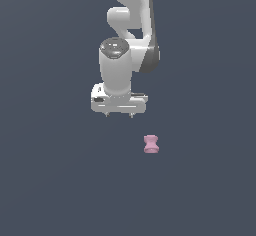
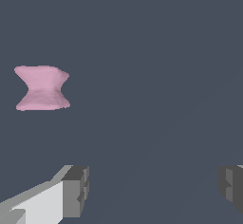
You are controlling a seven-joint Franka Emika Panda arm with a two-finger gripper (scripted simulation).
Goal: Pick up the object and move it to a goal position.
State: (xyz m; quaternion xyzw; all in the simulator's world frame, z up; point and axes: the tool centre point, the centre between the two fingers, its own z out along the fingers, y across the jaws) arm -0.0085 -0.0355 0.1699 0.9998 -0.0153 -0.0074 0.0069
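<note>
Hanging with fingers spread apart, the tool (image 1: pixel 119 115) holds nothing — the object (image 1: pixel 151 144) lies apart, unobstructed.

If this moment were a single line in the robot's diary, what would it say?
phase: approach | gripper: open, empty, above the surface | pink spool: on the surface, toward the exterior view's right of gripper, untouched | pick: not yet done

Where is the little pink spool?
In the exterior view the spool lies on the grey floor, below the open gripper and toward that view's right, not touching it.

Tool (image 1: pixel 119 115) downward, jaws wide apart
</note>
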